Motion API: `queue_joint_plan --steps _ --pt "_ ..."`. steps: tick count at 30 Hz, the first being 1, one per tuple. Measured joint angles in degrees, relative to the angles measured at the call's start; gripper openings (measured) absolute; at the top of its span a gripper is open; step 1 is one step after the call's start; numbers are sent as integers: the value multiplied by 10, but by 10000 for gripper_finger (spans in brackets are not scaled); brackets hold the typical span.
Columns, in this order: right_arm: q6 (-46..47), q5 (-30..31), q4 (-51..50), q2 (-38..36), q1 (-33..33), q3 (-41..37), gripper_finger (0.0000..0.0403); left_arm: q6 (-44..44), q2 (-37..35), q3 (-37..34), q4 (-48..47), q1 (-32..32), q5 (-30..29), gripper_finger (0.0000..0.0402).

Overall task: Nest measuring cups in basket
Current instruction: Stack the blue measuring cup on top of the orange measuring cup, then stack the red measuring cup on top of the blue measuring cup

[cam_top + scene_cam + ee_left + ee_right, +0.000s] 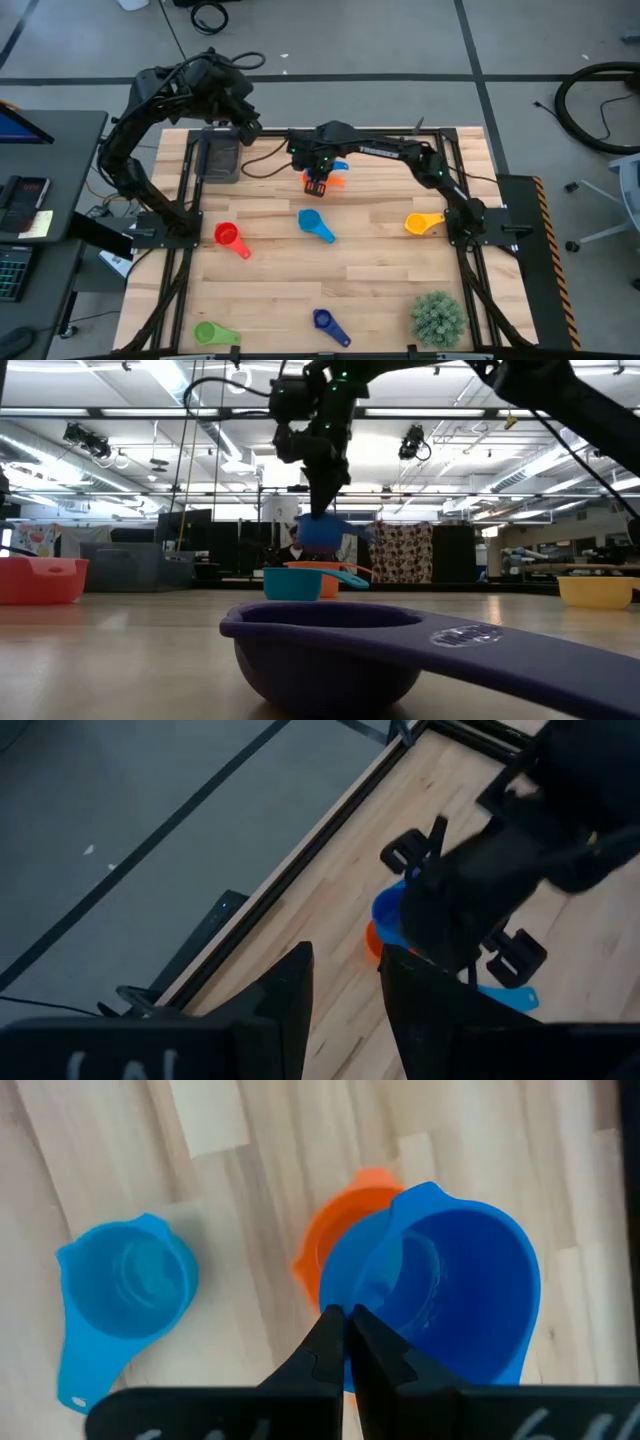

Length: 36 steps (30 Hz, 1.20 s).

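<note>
My right gripper [318,183] hangs over the far middle of the table, shut on a light blue measuring cup [450,1280]. That cup hovers just above the orange cup [335,1230], which stands on the wood. The second light blue cup [315,225] lies nearer, and the red [232,238], yellow [423,222], green [215,333] and dark blue [330,323] cups lie spread over the table. The basket [220,157] sits at the far left. My left gripper [345,990] is open, raised beside the basket's far end and touching nothing. My right gripper pinches the light blue cup by its rim [372,1312] between the two fingers, coming from above and pointing down. The cup [322,532] hangs below the fingers, lifted clear, with a small gap to the orange cup [318,572] under it.
A spiky green plant ball [438,318] sits at the near right corner. Dark metal frame rails [185,200] run along the table's left and right sides. A black cable [265,160] lies between the basket and the right gripper. Bare wood shows in the near middle.
</note>
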Motion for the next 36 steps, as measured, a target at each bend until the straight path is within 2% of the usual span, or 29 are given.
queue_joint_plan --steps 12,19,28,36 --pt "-33 11 -2 35 5 0 8 15 0 0 -2 0 0 125" --pt "-44 11 16 34 5 -31 11 15 0 0 -2 0 0 125" --pt "-51 20 27 34 5 -43 47 15 0 0 -2 0 0 125" --pt "-98 20 25 34 10 -43 91 16 0 0 -4 0 0 125"
